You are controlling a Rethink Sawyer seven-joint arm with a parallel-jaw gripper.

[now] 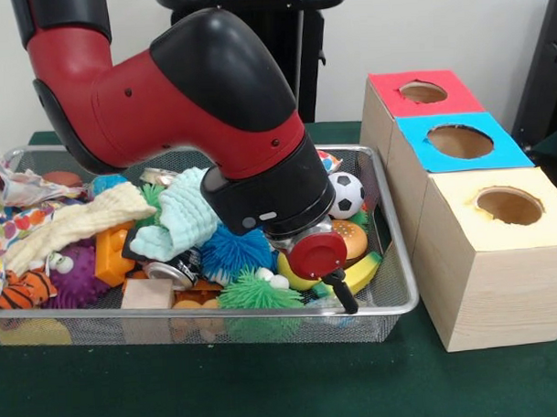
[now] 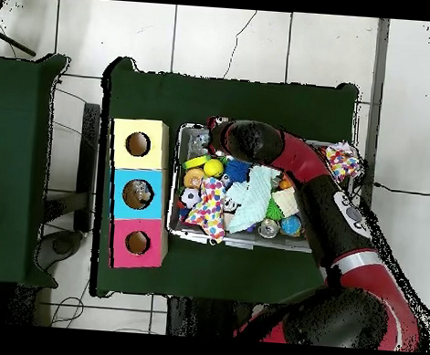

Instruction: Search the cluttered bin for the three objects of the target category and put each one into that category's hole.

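Arm point(image 1: 211, 119) low over toy-crowded wire bin point(image 1: 395, 259), boxes point(image 1: 486, 247) beside.

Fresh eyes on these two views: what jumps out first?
The red and black arm dominates, reaching down over the right part of the wire bin in the front view; its working end is visible just above the toys. The bin is heaped with clutter: a soccer ball at the back right, spiky blue and green balls, pale cloths. Beside it stand three wooden boxes with holes, topped red, blue and yellow.
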